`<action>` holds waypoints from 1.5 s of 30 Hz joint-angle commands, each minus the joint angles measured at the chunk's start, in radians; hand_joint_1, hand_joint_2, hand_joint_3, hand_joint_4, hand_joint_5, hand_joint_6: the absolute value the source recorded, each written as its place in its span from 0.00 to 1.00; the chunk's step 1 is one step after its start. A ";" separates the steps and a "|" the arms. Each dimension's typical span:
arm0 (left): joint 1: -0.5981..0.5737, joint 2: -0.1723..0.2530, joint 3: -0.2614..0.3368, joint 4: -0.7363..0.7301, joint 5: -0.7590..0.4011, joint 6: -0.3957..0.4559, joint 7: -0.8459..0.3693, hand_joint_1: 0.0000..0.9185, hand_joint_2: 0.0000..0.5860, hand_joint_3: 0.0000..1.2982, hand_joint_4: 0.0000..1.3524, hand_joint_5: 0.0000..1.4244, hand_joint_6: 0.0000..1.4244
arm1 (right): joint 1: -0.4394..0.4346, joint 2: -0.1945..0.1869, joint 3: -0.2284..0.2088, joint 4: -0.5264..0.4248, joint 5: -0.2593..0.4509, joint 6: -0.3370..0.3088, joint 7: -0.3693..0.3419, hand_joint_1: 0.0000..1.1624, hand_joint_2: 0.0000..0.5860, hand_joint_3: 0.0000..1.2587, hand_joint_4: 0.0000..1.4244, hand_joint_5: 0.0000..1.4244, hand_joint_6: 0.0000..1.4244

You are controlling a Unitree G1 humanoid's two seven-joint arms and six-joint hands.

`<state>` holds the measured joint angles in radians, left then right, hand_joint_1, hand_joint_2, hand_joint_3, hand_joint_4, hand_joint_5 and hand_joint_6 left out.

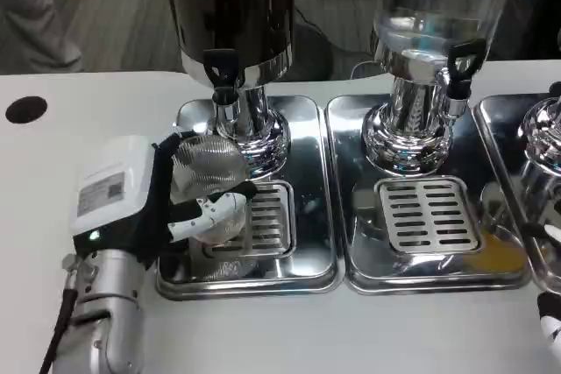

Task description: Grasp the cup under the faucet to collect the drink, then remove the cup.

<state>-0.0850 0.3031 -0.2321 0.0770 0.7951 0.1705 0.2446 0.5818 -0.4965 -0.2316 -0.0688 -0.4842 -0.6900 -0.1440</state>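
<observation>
Left hand (180, 203) at the near left, fingers wrapped round a clear ribbed cup (208, 183); cup upright over the slotted grate (263, 221) of the left drip tray (302, 129), just below and slightly near-left of the black faucet (221, 72) on the dark dispenser (232, 6); middle tray (351, 216) carries a clear-tank dispenser (434, 6) with its own grate (428, 214); right hand (550, 321) only a sliver at the lower right edge, grip cannot be told.
</observation>
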 commanded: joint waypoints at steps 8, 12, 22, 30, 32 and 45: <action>-0.039 -0.007 -0.029 0.065 -0.006 -0.027 0.034 0.40 0.21 0.33 0.34 0.47 0.60 | -0.029 -0.004 0.006 0.013 0.000 0.005 0.023 0.26 0.84 0.13 0.00 0.00 0.00; -0.041 -0.010 -0.036 0.078 -0.011 -0.035 0.034 0.40 0.21 0.33 0.34 0.47 0.61 | -0.033 -0.003 0.007 0.013 0.001 0.008 0.026 0.26 0.84 0.13 0.00 0.00 0.00; -0.042 -0.016 -0.063 0.098 -0.008 -0.033 0.025 0.37 0.18 0.32 0.33 0.46 0.61 | -0.033 -0.002 0.009 0.014 0.004 0.004 0.029 0.26 0.84 0.13 0.00 0.00 0.00; -0.032 -0.005 -0.066 0.078 -0.003 -0.006 0.011 0.19 0.09 0.28 0.30 0.44 0.58 | -0.029 -0.005 0.006 0.020 0.007 -0.006 0.027 0.26 0.84 0.13 0.00 0.00 0.00; -0.027 -0.003 -0.061 0.069 -0.004 0.000 0.010 0.15 0.06 0.27 0.29 0.43 0.56 | -0.029 -0.006 0.006 0.021 0.007 -0.008 0.026 0.26 0.84 0.13 0.00 0.00 0.00; 0.020 0.020 -0.026 0.009 -0.013 0.007 0.032 0.07 0.04 0.20 0.17 0.39 0.54 | -0.035 -0.005 0.013 0.020 0.003 -0.007 0.029 0.26 0.84 0.14 0.00 0.00 0.00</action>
<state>-0.0810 0.3123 -0.2784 0.1084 0.7904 0.1828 0.2693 0.5514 -0.4973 -0.2217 -0.0486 -0.4834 -0.6870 -0.1236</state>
